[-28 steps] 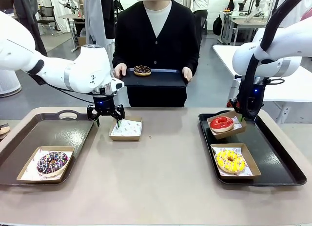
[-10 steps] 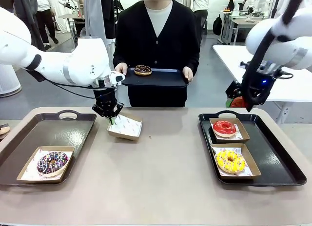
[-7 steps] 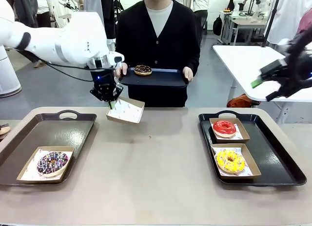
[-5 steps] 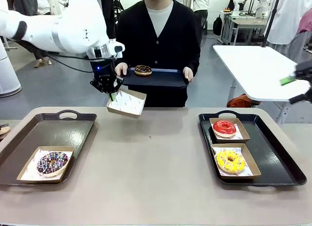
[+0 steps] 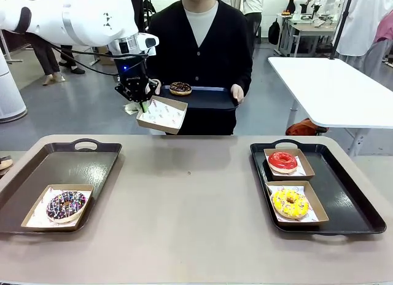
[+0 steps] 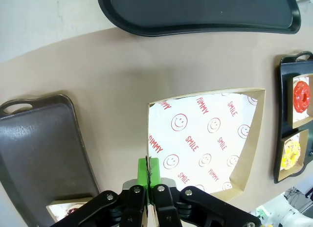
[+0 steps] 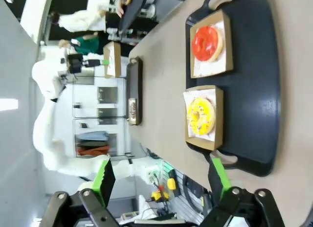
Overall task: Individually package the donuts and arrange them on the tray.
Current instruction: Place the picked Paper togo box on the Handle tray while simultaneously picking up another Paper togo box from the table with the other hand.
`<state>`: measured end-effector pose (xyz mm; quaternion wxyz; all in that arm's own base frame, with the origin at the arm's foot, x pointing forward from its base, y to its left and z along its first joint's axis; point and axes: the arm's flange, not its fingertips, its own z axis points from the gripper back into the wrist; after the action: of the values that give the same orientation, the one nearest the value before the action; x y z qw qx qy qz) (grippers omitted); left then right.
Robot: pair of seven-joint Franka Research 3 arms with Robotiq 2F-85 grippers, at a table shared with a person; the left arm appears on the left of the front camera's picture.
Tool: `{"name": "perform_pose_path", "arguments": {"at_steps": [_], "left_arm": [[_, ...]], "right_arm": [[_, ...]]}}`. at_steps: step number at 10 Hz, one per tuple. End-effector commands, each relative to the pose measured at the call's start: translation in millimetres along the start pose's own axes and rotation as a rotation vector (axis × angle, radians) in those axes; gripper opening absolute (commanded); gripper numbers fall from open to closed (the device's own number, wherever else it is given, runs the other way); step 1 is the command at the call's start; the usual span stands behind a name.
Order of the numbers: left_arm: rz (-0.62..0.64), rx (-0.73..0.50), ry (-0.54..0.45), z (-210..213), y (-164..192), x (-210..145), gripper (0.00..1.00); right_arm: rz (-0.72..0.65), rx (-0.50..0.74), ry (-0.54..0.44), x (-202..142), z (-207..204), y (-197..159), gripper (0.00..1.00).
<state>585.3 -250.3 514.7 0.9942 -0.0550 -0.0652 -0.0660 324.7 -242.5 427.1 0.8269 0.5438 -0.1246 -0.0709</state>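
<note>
Empty paper-lined box (image 5: 161, 114) lifted above the bench (image 5: 196, 199).
Left claw (image 5: 142, 102) pinches its rim tight; right claw (image 7: 159, 180) gapes empty off to the side of boxed red donut (image 7: 206, 43) and yellow donut (image 7: 201, 116).

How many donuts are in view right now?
4. Purple-sprinkled chocolate donut boxed on the left tray; red donut and yellow donut boxed on the right tray; chocolate donut unboxed on the person's tray. None looks hidden.
</note>
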Motion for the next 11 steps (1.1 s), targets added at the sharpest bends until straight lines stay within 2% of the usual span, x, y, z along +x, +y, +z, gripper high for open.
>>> {"name": "perform_pose_path", "arguments": {"at_steps": [1,3,5,6,7,11], "left_arm": [[0.035,0.033,0.026,-1,-4,12,0.00],[0.060,0.027,0.032,-7,-1,23,0.00],[0.034,0.004,0.026,-9,1,11,0.00],[0.034,0.004,0.026,-9,1,11,0.00],[0.034,0.004,0.026,-9,1,11,0.00],[0.034,0.004,0.026,-9,1,11,0.00]], "right_arm": [[0.001,0.085,0.003,7,8,-20,1.00],[0.015,0.097,-0.001,3,17,-39,1.00],[0.029,0.107,-0.010,3,16,-47,1.00],[0.047,0.130,-0.009,4,15,-49,1.00],[-0.005,0.079,0.003,-6,13,-45,1.00],[-0.005,0.079,0.003,-6,13,-45,1.00]]}}
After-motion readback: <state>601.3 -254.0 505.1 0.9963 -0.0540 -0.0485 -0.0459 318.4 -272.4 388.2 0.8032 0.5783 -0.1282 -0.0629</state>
